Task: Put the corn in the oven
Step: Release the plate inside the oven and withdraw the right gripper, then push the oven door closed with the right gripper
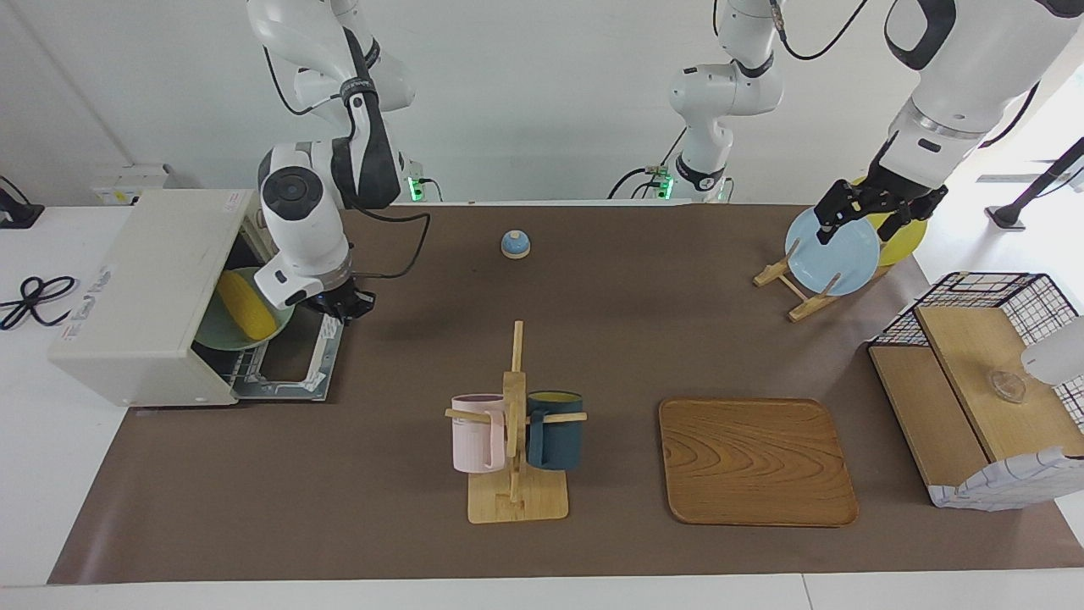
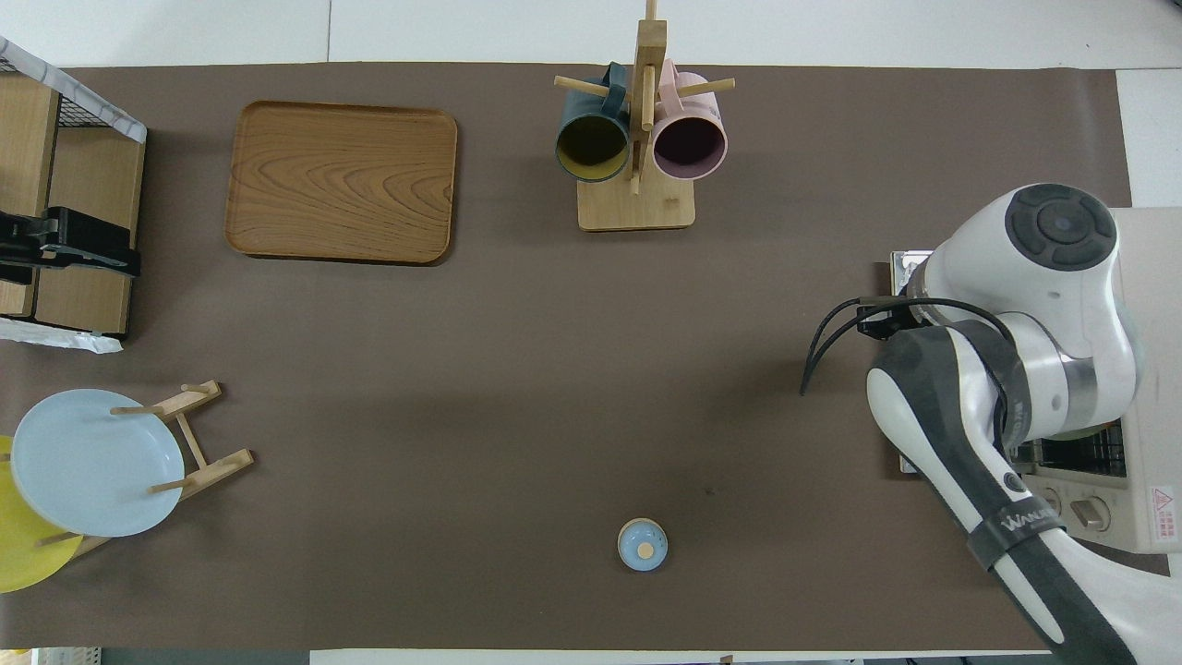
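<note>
While the corn (image 1: 246, 303) is lying on a green plate (image 1: 222, 326) inside the oven (image 1: 144, 292), the right pincer (image 1: 342, 305), pressed together, is hanging over the open door (image 1: 292, 366). Spread wide, the left pincer (image 1: 872, 207) is waiting over the plate rack (image 1: 800, 292).

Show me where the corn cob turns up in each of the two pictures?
Facing view: the corn lies on a green plate inside the open oven, beside the right gripper.
Overhead view: the corn is not visible; the right arm covers the oven's mouth.
Shared landmark: the small blue bell.
</note>
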You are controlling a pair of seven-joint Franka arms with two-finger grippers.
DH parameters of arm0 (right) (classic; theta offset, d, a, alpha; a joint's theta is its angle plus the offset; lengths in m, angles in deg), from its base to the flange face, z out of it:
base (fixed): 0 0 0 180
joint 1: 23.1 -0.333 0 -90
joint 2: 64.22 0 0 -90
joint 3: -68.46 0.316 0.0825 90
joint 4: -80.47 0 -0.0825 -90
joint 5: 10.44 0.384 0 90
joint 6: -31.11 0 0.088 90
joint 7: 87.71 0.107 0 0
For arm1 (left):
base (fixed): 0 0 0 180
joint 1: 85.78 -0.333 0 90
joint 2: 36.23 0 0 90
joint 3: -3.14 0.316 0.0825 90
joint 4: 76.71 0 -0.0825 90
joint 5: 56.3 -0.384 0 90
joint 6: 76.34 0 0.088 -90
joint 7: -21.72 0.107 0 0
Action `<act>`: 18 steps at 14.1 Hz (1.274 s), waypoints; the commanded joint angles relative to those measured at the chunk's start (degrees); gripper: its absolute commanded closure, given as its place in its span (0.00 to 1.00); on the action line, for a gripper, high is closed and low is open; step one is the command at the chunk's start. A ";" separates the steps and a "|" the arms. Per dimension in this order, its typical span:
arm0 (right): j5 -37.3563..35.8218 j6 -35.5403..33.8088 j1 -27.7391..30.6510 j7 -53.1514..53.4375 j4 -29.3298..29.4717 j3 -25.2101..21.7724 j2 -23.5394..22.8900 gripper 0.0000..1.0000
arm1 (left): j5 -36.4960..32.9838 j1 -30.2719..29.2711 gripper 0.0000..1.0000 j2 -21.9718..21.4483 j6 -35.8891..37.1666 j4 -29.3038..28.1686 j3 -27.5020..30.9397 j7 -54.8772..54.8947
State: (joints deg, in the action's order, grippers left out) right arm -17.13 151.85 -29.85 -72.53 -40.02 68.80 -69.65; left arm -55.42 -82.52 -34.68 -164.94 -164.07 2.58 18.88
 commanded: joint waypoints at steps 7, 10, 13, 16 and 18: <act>1.60 7.32 1.99 -0.06 -6.68 -0.07 -2.22 1.00 | -1.24 -0.09 0.00 -1.20 -0.95 -1.24 -0.32 0.03; 1.60 11.52 4.02 -2.60 -9.75 -0.07 -1.78 1.00 | -1.24 -0.18 0.00 -1.20 -0.95 -1.24 -0.32 -0.24; 1.60 12.77 4.81 -2.87 -10.82 -0.07 -1.60 1.00 | -1.24 0.35 0.00 -1.11 -1.13 -1.24 -0.32 -0.50; 0.02 7.00 4.11 -2.78 -6.71 -0.16 -2.04 1.00 | -1.24 0.52 0.00 -1.20 -0.87 -1.33 -0.32 -0.50; -7.32 -3.27 3.76 -2.78 0.48 -0.16 -2.30 1.00 | -1.24 0.61 0.00 -1.20 -0.95 -1.24 -0.49 -0.50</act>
State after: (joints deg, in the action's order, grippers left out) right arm -18.80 156.95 -26.34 -74.31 -45.94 68.83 -72.04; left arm -55.42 -82.38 -34.68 -165.00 -164.06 2.14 18.88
